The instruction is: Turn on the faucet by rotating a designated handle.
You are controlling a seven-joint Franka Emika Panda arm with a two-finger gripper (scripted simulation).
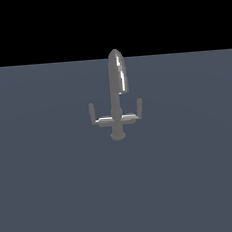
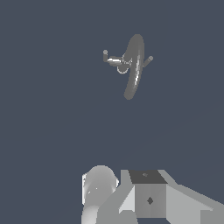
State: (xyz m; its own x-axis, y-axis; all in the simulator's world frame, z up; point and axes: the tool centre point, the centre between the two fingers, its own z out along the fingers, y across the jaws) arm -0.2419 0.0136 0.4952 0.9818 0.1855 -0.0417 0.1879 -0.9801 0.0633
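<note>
The faucet (image 1: 117, 95) is a grey shiny metal fixture standing on the flat grey floor in the middle of the exterior view. It has a tall arched spout (image 1: 118, 76), a round base (image 1: 118, 134) and a crossbar (image 1: 117, 119) whose two tips turn up. One handle tip (image 1: 91, 111) is on the exterior view's left, the other (image 1: 139, 106) on its right. The wrist view shows the faucet (image 2: 134, 65) from above and far off. Pale blocky parts of my gripper (image 2: 146, 197) show at that picture's edge, well apart from the faucet. Its fingers are not clearly shown.
A plain grey floor (image 1: 192, 181) spreads all around the faucet, with a black background beyond its far edge. No other object shows in either view.
</note>
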